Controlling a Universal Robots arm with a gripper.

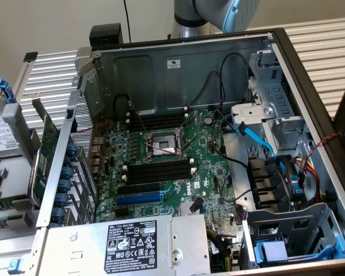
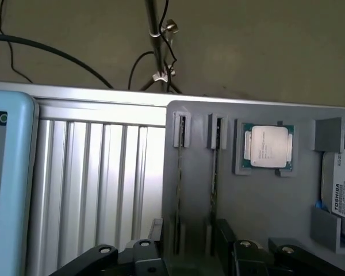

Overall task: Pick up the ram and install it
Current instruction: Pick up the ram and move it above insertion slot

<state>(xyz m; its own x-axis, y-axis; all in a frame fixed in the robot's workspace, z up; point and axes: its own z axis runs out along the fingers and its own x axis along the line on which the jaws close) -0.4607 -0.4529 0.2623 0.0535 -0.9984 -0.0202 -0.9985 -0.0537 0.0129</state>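
Observation:
Two ram sticks stand on edge in holders on a grey tray [image 2: 259, 201]; one stick [image 2: 179, 190] and its neighbour [image 2: 214, 190] show as thin dark lines. My gripper [image 2: 190, 256] hovers over their near ends, open, with its black fingers [image 2: 230, 247] apart and nothing held between them. In the exterior view the open computer case [image 1: 178, 63] lies with its motherboard [image 1: 178, 190] exposed. Long black memory slots [image 1: 161, 170] with white end clips sit on either side of the processor socket [image 1: 161, 144], with another bank of slots [image 1: 158, 121] behind it.
A processor chip [image 2: 267, 147] and a hard drive [image 2: 340, 187] share the grey tray. A ribbed metal tabletop [image 2: 98, 190] lies beside it. Outside the case, a green expansion card [image 1: 45, 152] stands along the exterior view's left wall. Cables [image 1: 259, 138], a power supply [image 1: 132, 244] and drive cages [image 1: 293, 236] crowd the case.

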